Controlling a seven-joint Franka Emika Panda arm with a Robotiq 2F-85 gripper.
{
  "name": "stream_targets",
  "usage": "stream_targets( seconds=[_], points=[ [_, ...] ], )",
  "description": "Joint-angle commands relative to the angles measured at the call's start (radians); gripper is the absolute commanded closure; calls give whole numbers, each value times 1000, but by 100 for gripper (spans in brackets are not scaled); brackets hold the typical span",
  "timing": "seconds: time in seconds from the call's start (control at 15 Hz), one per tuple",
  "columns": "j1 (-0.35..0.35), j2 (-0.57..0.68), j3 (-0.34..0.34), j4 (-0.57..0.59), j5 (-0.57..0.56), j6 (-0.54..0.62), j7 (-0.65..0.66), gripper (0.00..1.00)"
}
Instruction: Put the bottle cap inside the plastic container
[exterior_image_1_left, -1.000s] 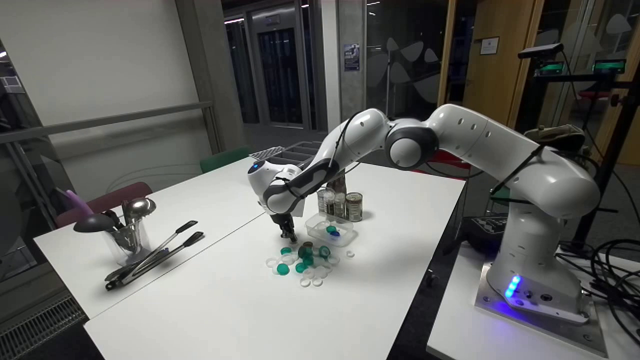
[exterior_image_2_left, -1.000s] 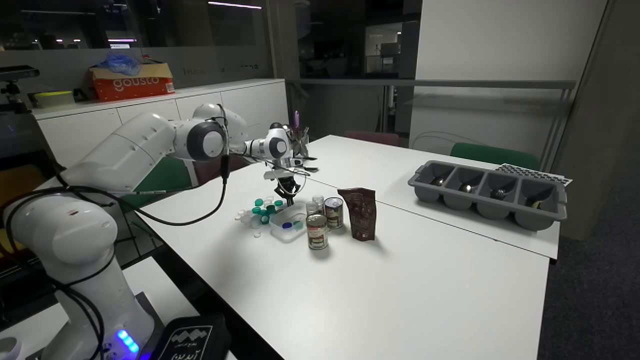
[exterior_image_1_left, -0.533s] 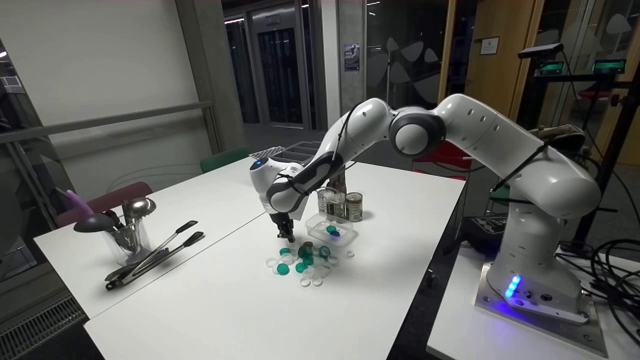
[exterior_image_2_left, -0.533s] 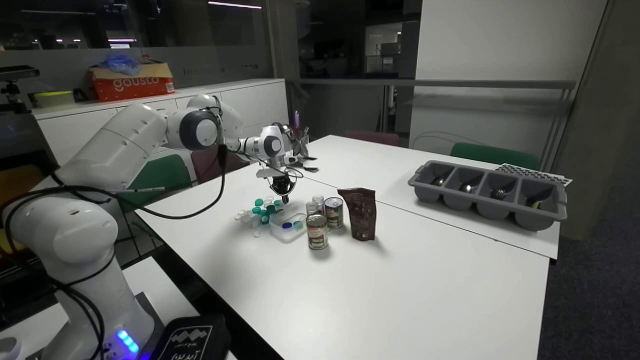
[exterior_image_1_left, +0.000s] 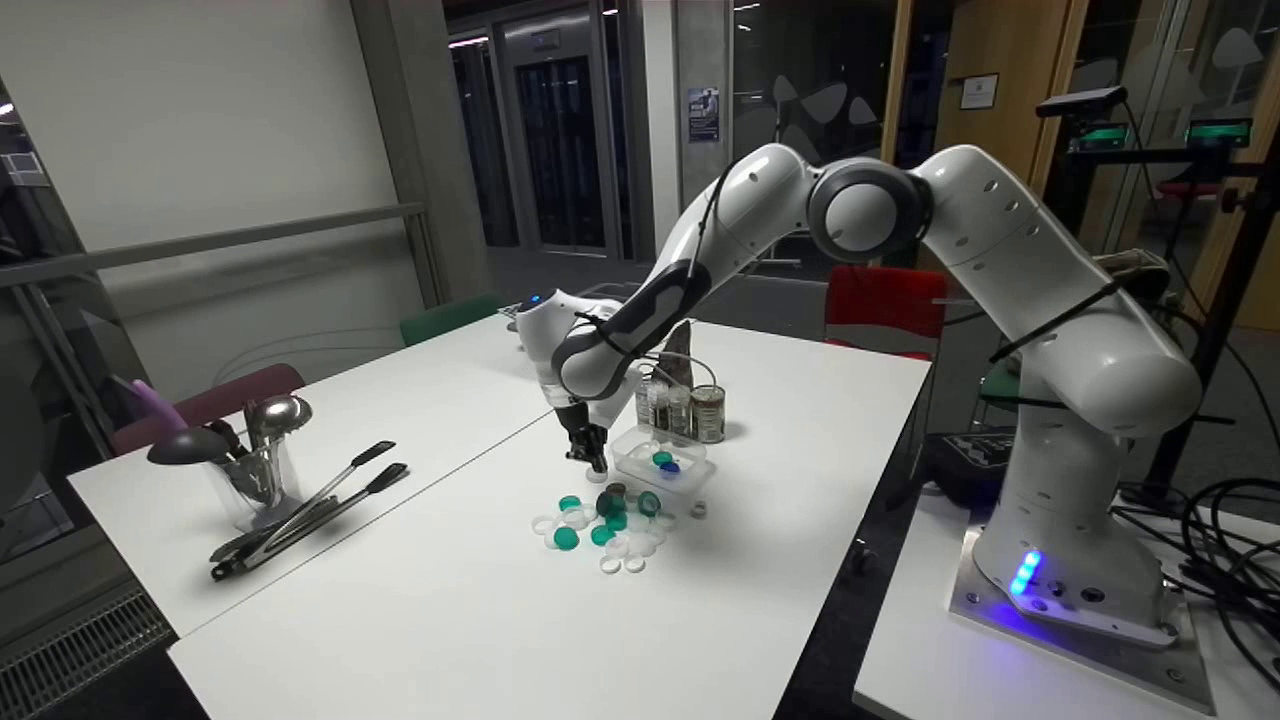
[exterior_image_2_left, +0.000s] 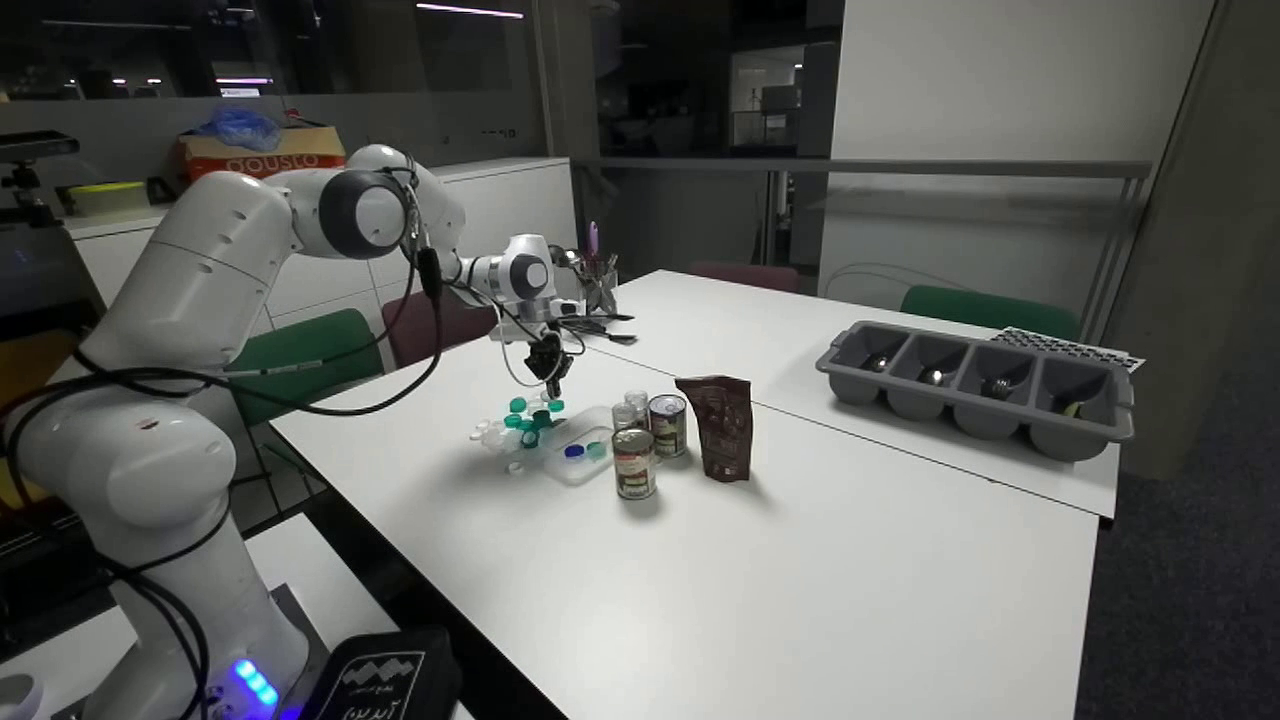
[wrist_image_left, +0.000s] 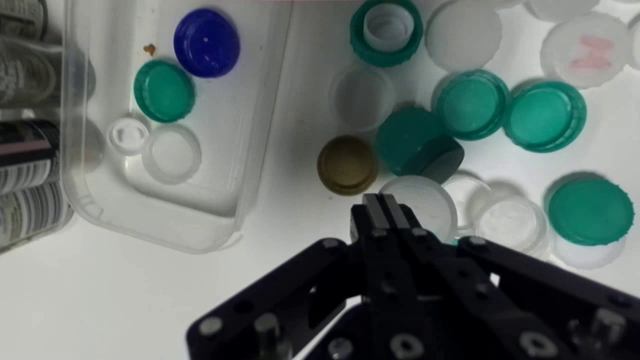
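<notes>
Bare table (wrist_image_left: 300, 215) separates the pincer's (wrist_image_left: 381, 196) clear cap (wrist_image_left: 435, 205) from the container's rim (wrist_image_left: 252, 150).

At the wrist view's upper left, the plastic container (wrist_image_left: 222, 130) is clear, smooth and glossy, the blue cap (wrist_image_left: 206, 43) in it shiny plastic; the green cap (wrist_image_left: 591, 211) at far right has a ridged edge. In an exterior view, a metal tin (exterior_image_2_left: 634, 466) near centre has a shiny rim, and the grey tray (exterior_image_2_left: 985, 412) at right looks matt plastic.
</notes>
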Motion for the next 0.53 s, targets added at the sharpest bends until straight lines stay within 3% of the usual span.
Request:
stream_targets(
  seconds=[0.0, 0.47],
  points=[
    [-7, -173, -6, -234, 24, 76, 83, 100],
    [-46, -363, -13, -547, 76, 244, 174, 100]
  ],
)
